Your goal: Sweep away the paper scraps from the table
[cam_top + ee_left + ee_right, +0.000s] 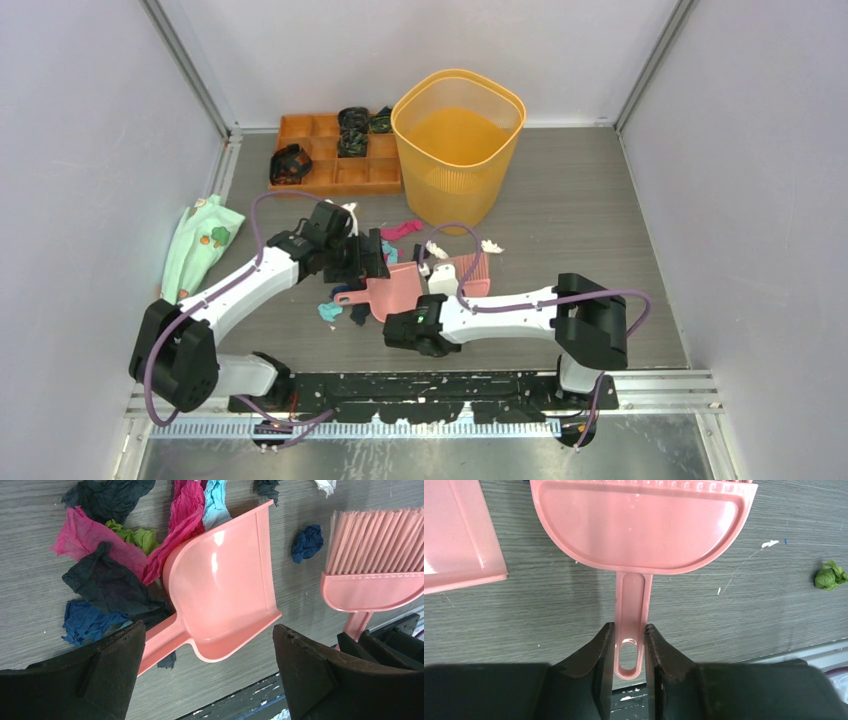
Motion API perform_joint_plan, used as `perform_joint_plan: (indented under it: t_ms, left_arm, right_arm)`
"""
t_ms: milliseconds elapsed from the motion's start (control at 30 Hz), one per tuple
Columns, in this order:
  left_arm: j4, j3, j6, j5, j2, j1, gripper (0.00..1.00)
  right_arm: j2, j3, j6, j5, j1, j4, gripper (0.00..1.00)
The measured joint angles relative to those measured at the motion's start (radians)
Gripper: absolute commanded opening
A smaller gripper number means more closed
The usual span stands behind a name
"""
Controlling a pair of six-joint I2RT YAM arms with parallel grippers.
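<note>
Paper scraps in magenta, black, blue and green lie bunched beside the pink dustpan, which lies flat on the table. A dark blue scrap lies between dustpan and pink brush. My left gripper is open above the dustpan, whose handle runs past one finger. My right gripper is shut on the brush handle. A green scrap lies to the right. From above, scraps ring the dustpan.
An orange mesh bin stands at the back. An orange compartmented tray with black-and-green bands is to its left. A mint-green cloth lies at the left wall. The metal rail runs along the near edge.
</note>
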Motion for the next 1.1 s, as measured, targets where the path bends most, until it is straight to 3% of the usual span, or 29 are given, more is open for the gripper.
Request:
perform_joint_plan:
  t_ms: [233, 567, 700, 1100]
  left_arm:
    - [0.0, 0.004, 0.003, 0.001, 0.004, 0.0, 1.0]
    - [0.002, 0.041, 0.011, 0.094, 0.088, -0.016, 1.0]
    - [0.012, 0.057, 0.012, 0.154, 0.105, -0.041, 1.0]
    - [0.0, 0.053, -0.001, 0.172, -0.003, -0.047, 1.0]
  right_arm:
    - [-0.016, 0.0, -0.117, -0.011, 0.002, 0.084, 0.0]
    - [-0.353, -0.003, -0.397, -0.126, 0.033, 0.221, 0.01]
    - [-0.356, 0.032, -0.48, -0.166, 0.033, 0.224, 0.01]
    - [-0.354, 0.064, -0.475, -0.047, 0.031, 0.129, 0.01]
